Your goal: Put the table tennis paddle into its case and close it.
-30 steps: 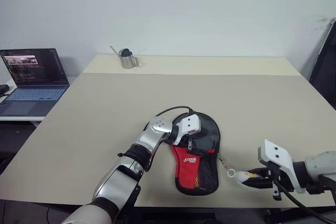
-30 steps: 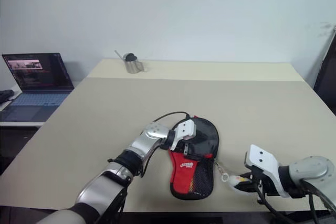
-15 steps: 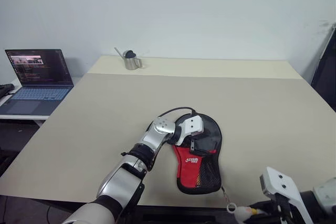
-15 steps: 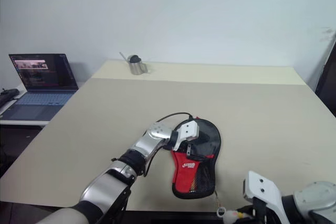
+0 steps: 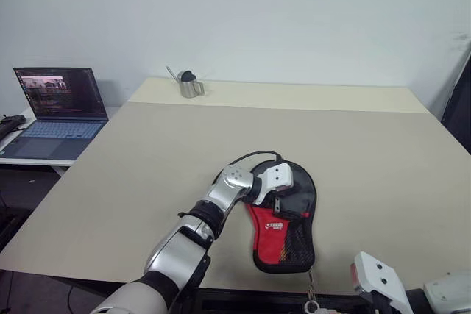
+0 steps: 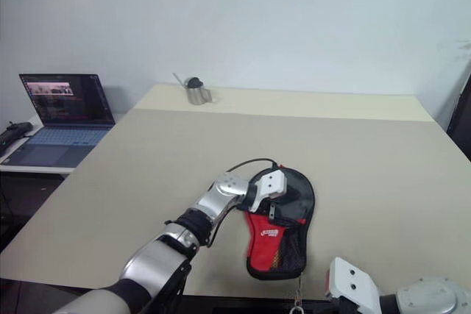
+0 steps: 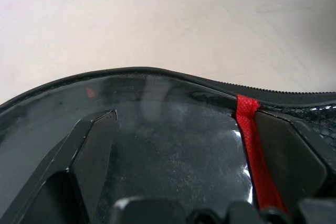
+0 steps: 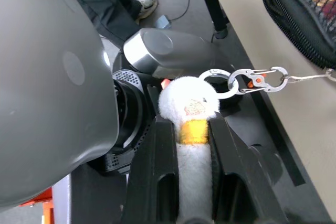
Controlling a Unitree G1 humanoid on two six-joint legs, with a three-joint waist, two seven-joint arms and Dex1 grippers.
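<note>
Now closing step: case (image 5: 285,218) lies on table (image 5: 147,152) near front edge, paddle presumably inside. Left claw (image 5: 280,198) spread wide, pinning it. Right claw (image 8: 191,145) clamps fluffy zipper pull (image 8: 189,103); next, pull w/ steady tension.

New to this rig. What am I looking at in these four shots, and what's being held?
A two-armed humanoid robot at a beige table. Two pictures come from its head camera, two from cameras on its wrists.

On the table lies a paddle-shaped black and red fabric case. The left gripper rests on it, fingers spread.

The right gripper is shut on a white fluffy charm, joined by a ring and metal clip to the case's zipper.

Farther off: a small metal cup; a laptop on a side table.
</note>
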